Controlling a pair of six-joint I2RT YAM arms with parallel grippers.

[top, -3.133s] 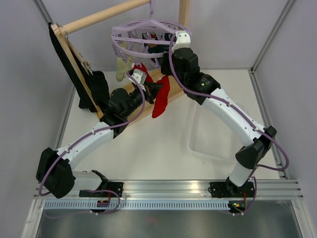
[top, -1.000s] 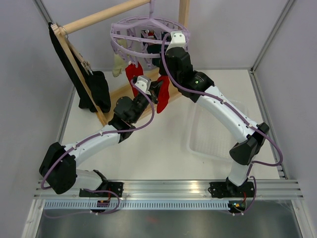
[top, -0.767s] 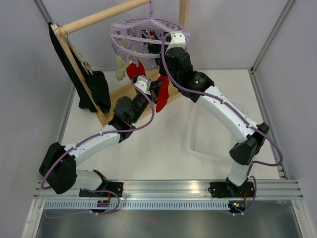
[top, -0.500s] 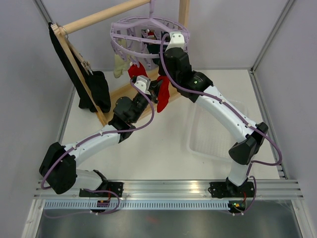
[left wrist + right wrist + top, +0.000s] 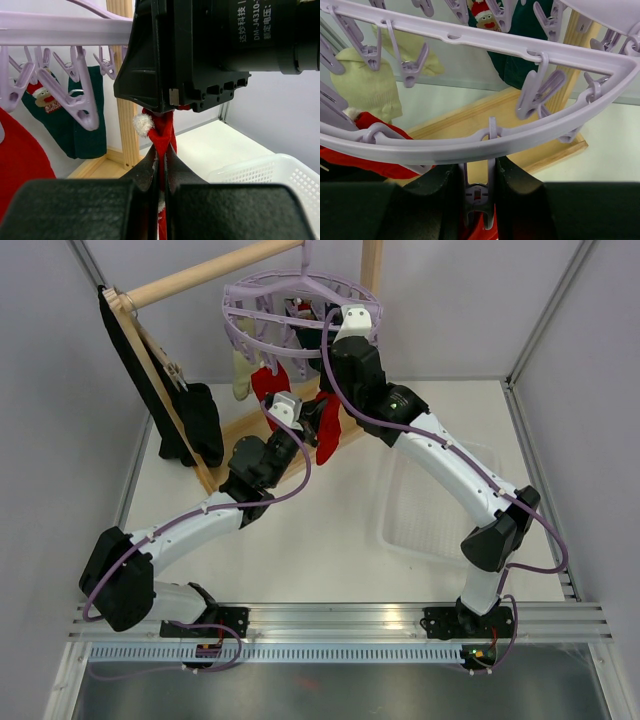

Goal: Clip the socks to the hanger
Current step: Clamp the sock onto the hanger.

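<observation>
The lavender hanger (image 5: pixel 240 315) hangs from the wooden rack's rail. My left gripper (image 5: pixel 312 418) is shut on a red sock (image 5: pixel 161 135) and holds its top up against the underside of my right gripper (image 5: pixel 326 383). In the right wrist view that gripper (image 5: pixel 479 185) is shut on a clip (image 5: pixel 479 192) dangling from the hanger's outer ring (image 5: pixel 520 145), with red fabric just under the clip's mouth. A cream sock (image 5: pixel 365 85), a dark teal patterned sock (image 5: pixel 75 125) and another red sock (image 5: pixel 265 385) hang from other clips.
The wooden rack (image 5: pixel 200 275) stands at the back left, with a long black cloth (image 5: pixel 190 420) draped over it. A white mesh basket (image 5: pixel 440 510) sits on the table on the right. Its rim (image 5: pixel 270 175) shows in the left wrist view.
Over three seconds the left gripper raised the red sock slightly, under the hanger, and the right gripper came down slightly. In the last second the hanger only swung slightly.
</observation>
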